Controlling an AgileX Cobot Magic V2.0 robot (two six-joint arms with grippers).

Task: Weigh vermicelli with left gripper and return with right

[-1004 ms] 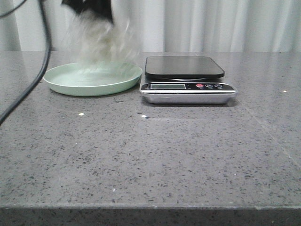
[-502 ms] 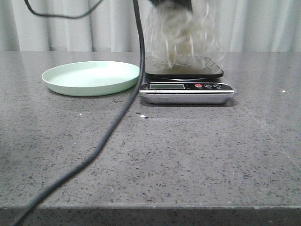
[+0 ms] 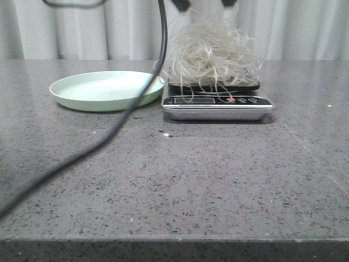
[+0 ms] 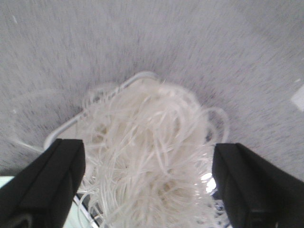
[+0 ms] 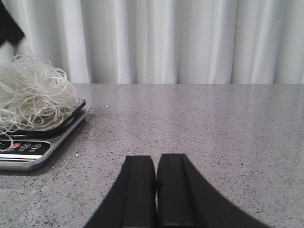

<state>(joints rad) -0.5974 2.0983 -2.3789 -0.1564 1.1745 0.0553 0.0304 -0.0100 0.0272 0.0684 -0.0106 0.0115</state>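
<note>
Pale curtains (image 3: 82, 30) hang behind a speckled grey stone table (image 3: 174, 185), and we see our two arms at work over it. On the far side of the table sits a digital kitchen scale (image 3: 218, 106) with a dark weighing platform and a silver front panel. The vermicelli (image 3: 210, 57), a fluffy tangle of thin whitish strands, rests on the scale's platform, with a few loose strands drooping over the front panel. Directly above the pile is our left gripper (image 4: 149, 190); from its wrist view the two black fingers (image 4: 45, 185) stand wide apart on either side of the noodles, not pinching them. A thick black cable (image 3: 131, 103) trails from that arm down across the table. Just beside the scale, to its left, lies a pale green plate (image 3: 106, 90). Our right gripper (image 5: 156, 190) hangs low over bare table, well apart from the scale, with its fingers pressed together.
</note>
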